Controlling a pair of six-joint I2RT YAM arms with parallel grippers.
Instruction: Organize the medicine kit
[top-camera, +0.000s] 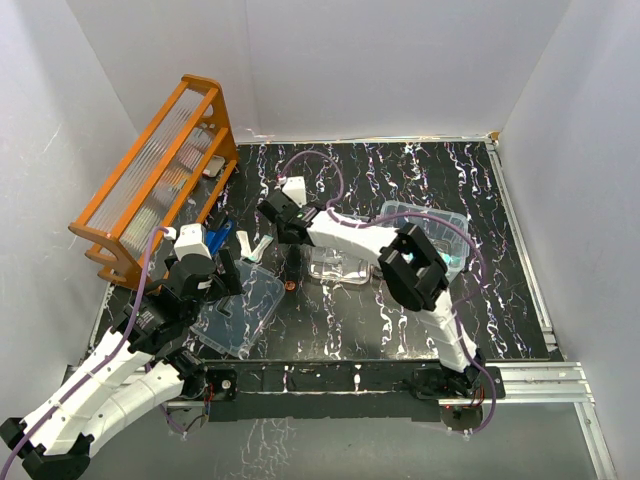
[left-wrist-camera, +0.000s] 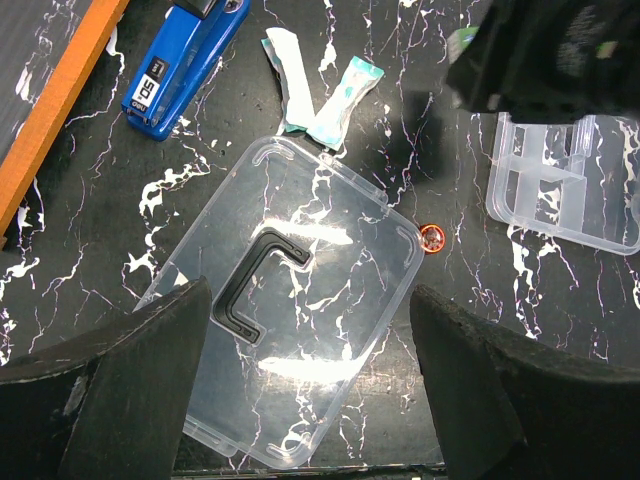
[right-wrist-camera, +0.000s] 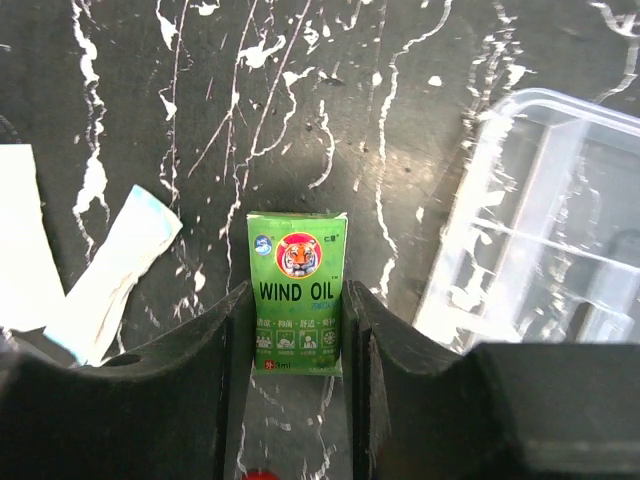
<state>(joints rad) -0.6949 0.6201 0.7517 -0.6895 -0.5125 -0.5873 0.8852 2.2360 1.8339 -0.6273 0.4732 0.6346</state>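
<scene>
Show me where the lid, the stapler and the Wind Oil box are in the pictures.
Lid (left-wrist-camera: 340, 320): left wrist view, on the clear panel near its middle.
Stapler (left-wrist-camera: 188, 58): left wrist view, on the middle of its blue top.
Wind Oil box (right-wrist-camera: 297, 292): right wrist view, on the green printed front.

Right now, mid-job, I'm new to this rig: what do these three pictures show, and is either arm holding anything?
Two robot arms, each ending in a two-finger gripper. The overhead picture looks down from behind them; the other two come from a camera on each wrist. The left gripper hangs open above the clear lid. The right gripper grips a green Wind Oil box. On the black table lie a compartmented tray, two packets and a blue stapler; an orange rack stands left.
</scene>
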